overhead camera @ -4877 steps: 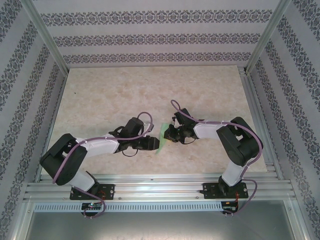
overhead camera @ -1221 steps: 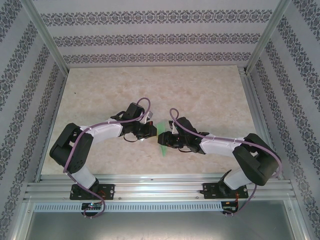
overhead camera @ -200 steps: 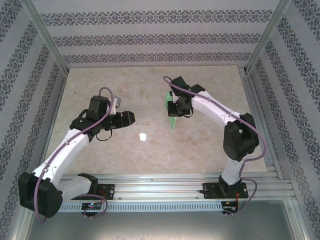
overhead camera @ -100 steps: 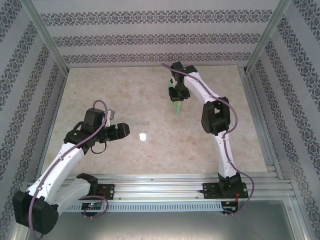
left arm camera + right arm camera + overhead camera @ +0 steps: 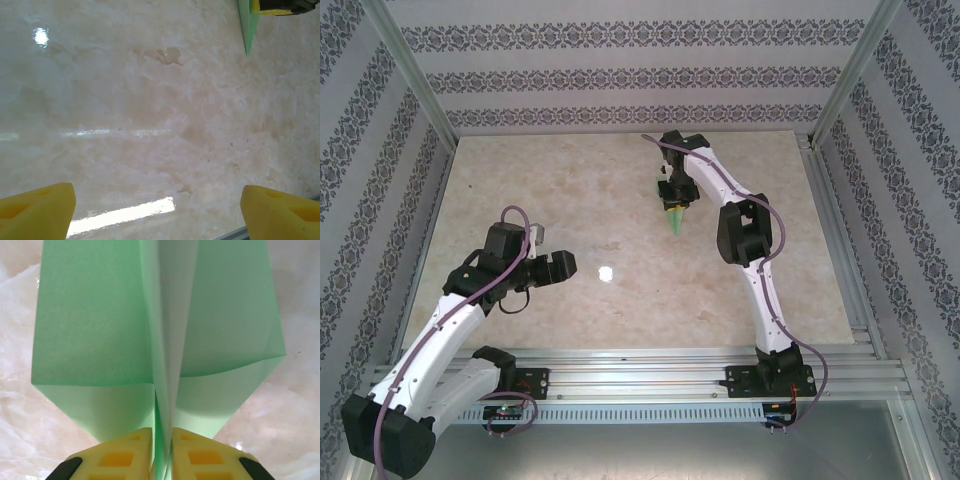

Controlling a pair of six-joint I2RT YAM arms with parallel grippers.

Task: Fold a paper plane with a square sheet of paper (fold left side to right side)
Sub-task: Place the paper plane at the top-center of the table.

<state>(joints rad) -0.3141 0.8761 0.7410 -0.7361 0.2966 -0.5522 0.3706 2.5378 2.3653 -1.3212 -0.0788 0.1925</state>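
Ahead of the right gripper (image 5: 162,450), the paper plane (image 5: 100,330) runs off the top edge, its far end unseen. Far beyond the left gripper (image 5: 159,210), whose fingers (image 5: 35,212) are cropped at the bottom corners, the plane is cut to one pointed tip.

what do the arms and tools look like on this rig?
Same build: left arm and right arm have white links, black joints, a purple cable along each. The left tool and right tool carry blocky yellow fingers with recessed pockets.

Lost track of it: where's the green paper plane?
Top view: the slim mint-green paper plane is right of centre, toward the table's far edge, in the right gripper.
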